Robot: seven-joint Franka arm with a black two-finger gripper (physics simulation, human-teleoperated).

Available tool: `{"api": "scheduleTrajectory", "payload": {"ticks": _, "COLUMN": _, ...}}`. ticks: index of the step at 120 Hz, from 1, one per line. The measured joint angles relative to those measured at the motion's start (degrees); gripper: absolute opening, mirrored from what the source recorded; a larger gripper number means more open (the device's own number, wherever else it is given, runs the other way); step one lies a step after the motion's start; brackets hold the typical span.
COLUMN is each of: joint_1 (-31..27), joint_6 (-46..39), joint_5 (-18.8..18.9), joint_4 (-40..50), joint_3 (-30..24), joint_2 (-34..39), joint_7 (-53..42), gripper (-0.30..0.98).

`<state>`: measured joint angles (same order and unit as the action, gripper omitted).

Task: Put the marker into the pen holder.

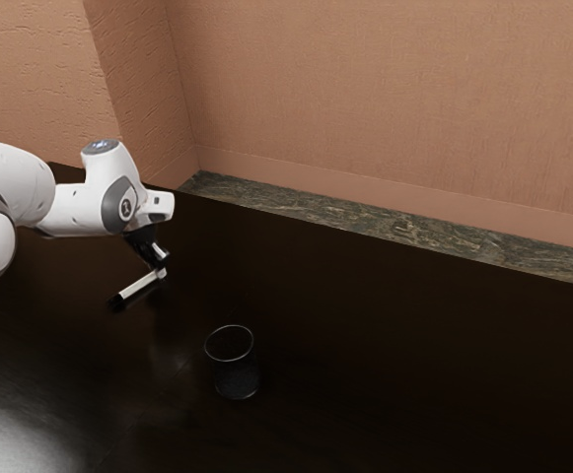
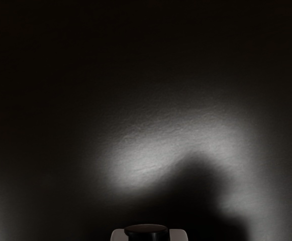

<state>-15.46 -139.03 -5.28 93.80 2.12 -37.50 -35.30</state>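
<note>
My gripper [image 1: 161,264] is above the dark table in the exterior view, shut on the marker [image 1: 140,287]. The marker is white with a black end, held near its other end and slanting down toward the exterior view's lower left. At the wrist view's lower edge, the marker's round black end [image 2: 147,232] sits between the pale fingertips of my gripper [image 2: 149,237]. The pen holder [image 1: 235,378], a dark see-through cup with a round open rim, stands upright on the table, apart from the marker and toward the exterior view's lower right.
The dark glossy table [image 1: 385,345] extends around the holder, with its far edge running along a grey stone-like strip [image 1: 365,219]. Behind that rises a tan wall [image 1: 385,99]. The shadow of my gripper and the marker falls across the tabletop [image 2: 140,165].
</note>
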Motion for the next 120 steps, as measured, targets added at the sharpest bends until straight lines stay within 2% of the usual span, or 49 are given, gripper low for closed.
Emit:
{"api": "scheduleTrajectory", "payload": {"ticks": 24, "joint_1": 0.50, "joint_6": -0.15, "joint_5": 0.87, "joint_4": 0.24, "joint_3": 0.09, "joint_2": 2.09, "joint_7": 0.60, "gripper": -0.06}}
{"api": "scheduleTrajectory", "payload": {"ticks": 53, "joint_1": 4.85, "joint_6": -0.22, "joint_5": 1.98, "joint_4": 3.37, "joint_3": 0.19, "joint_2": 9.58, "joint_7": 1.43, "gripper": -0.08}}
{"api": "scheduleTrajectory", "payload": {"ticks": 88, "joint_1": 12.51, "joint_6": -0.26, "joint_5": 7.93, "joint_4": 12.34, "joint_3": 0.20, "joint_2": 22.20, "joint_7": 5.19, "gripper": -0.08}}
{"api": "scheduleTrajectory", "payload": {"ticks": 120, "joint_1": 20.66, "joint_6": -0.21, "joint_5": 14.41, "joint_4": 22.48, "joint_3": 0.02, "joint_2": 33.20, "joint_7": 12.36, "gripper": -0.07}}
